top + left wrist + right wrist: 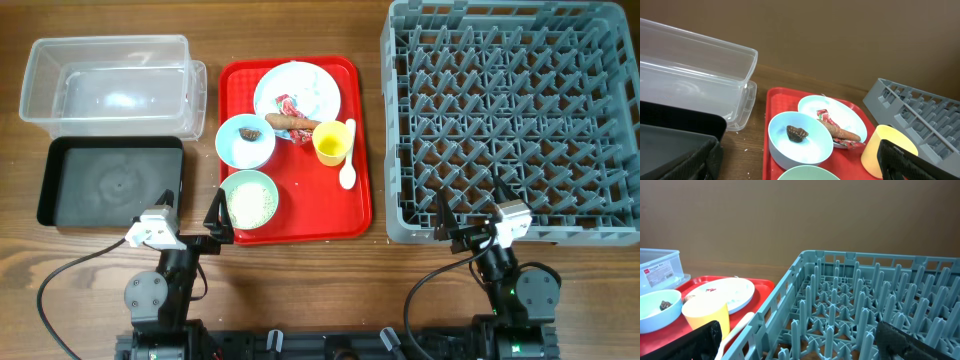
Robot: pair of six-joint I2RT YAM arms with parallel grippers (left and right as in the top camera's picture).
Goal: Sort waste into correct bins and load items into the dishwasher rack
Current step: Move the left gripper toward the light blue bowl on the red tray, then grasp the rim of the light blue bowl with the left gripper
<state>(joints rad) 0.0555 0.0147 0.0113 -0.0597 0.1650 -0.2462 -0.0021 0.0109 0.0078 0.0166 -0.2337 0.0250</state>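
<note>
Both pincers stand wide open and empty at the near bench point(320, 290) edge. The left pincer point(192, 216) is before the black tray point(110, 182) and red tray point(300, 222). The right pincer point(470, 212) is before the rack point(510, 120); I see its fingers point(695, 341) only cropped at the frame corners. The left wrist view cuts off the rice bowl point(226, 200). Beyond it sit the blue bowl point(238, 152), cup point(332, 142) and spoon point(347, 168), then the plate point(318, 82) carrying the sausage point(292, 122) and wrapper point(288, 104). The clear tub point(110, 85) lies behind the black tray.
</note>
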